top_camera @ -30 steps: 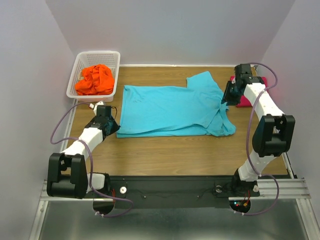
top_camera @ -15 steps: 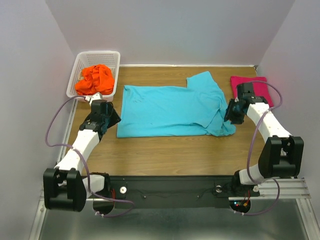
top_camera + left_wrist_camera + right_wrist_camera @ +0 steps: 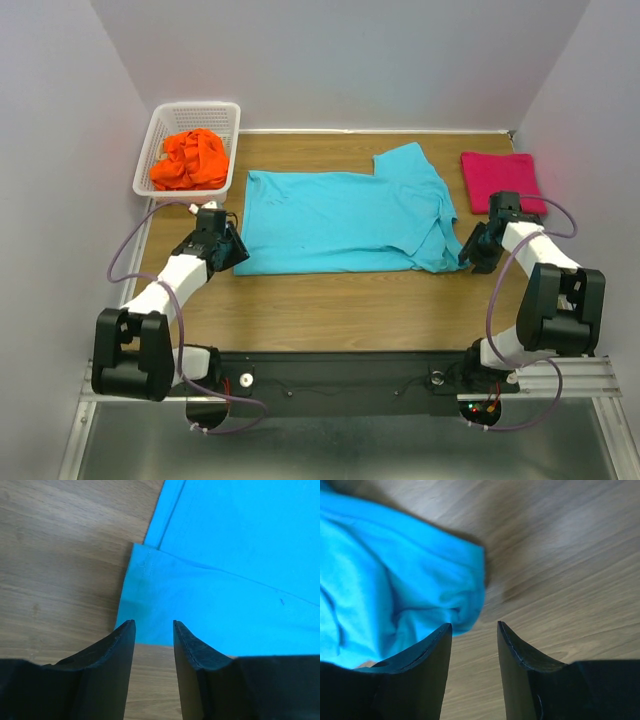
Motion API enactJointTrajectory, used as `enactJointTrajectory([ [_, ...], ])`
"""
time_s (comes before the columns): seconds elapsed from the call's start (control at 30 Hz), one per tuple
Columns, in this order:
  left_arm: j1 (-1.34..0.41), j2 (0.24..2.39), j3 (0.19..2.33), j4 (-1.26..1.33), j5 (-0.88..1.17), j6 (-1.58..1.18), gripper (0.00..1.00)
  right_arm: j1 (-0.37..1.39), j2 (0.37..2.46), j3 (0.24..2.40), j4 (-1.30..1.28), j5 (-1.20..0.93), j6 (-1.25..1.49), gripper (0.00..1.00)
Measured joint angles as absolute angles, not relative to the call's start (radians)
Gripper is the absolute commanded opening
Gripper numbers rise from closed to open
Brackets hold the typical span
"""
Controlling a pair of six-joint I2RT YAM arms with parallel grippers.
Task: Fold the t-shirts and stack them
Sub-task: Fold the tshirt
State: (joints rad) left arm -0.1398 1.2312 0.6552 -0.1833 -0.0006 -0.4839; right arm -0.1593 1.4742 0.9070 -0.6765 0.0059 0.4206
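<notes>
Top external view gives me the turquoise-blue short-sleeved cloth t-shirt (image 3: pixel 340 220) spread flat across the middle of the wooden surface (image 3: pixel 350 300), with one sleeve pointing toward the far right and the cloth bunched into soft folds at its near right corner. Close beside it, at the far right of the surface, the magenta-pink cloth t-shirt (image 3: pixel 500 180) lies folded into a neat rectangle. The bright orange cloth t-shirt (image 3: pixel 190 160) sits crumpled inside the white plastic lattice basket (image 3: pixel 196 105) at the far left corner. My left end effector (image 3: pixel 232 250) rests low at the turquoise shirt's near left corner; from the left wrist camera I see its two dark fingers (image 3: pixel 117 645) spread apart with nothing between them, the hemmed corner of the cloth just ahead of the tips and a second layer of the same cloth showing beyond that hem. My right end effector (image 3: pixel 478 248) sits just beside the bunched near right corner; the right wrist camera shows it released as well, with bare wood in the gap and the rumpled turquoise edge lying just off the left finger, not gripped. Neither arm is holding the magenta or orange shirt.
</notes>
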Motion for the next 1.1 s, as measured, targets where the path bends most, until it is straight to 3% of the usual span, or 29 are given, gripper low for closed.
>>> enactJointTrajectory([
  [0.07, -0.146, 1.263, 0.658, -0.173, 0.004, -0.483, 0.4, -0.169, 1.475, 0.891, -0.664, -0.007, 0.427, 0.48],
  [0.37, -0.162, 1.362, 0.67, -0.115, 0.019, -0.479, 0.36, -0.171, 1.506, 0.883, -0.598, -0.053, 0.454, 0.46],
  [0.47, -0.162, 1.393, 0.67, -0.098, 0.022, -0.48, 0.32, -0.175, 1.514, 0.874, -0.576, -0.052, 0.461, 0.38],
  [0.5, -0.162, 1.402, 0.67, -0.094, 0.023, -0.48, 0.28, -0.176, 1.514, 0.869, -0.571, -0.051, 0.463, 0.28],
  [0.6, -0.162, 1.417, 0.667, -0.088, 0.022, -0.484, 0.23, -0.179, 1.514, 0.85, -0.563, -0.037, 0.467, 0.1],
  [0.8, -0.162, 1.431, 0.661, -0.068, 0.016, -0.494, 0.11, -0.211, 1.504, 0.846, -0.568, 0.048, 0.469, 0.09],
  [1.1, -0.162, 1.438, 0.661, -0.052, 0.006, -0.495, 0.11, -0.236, 1.478, 0.848, -0.595, 0.14, 0.456, 0.13],
])
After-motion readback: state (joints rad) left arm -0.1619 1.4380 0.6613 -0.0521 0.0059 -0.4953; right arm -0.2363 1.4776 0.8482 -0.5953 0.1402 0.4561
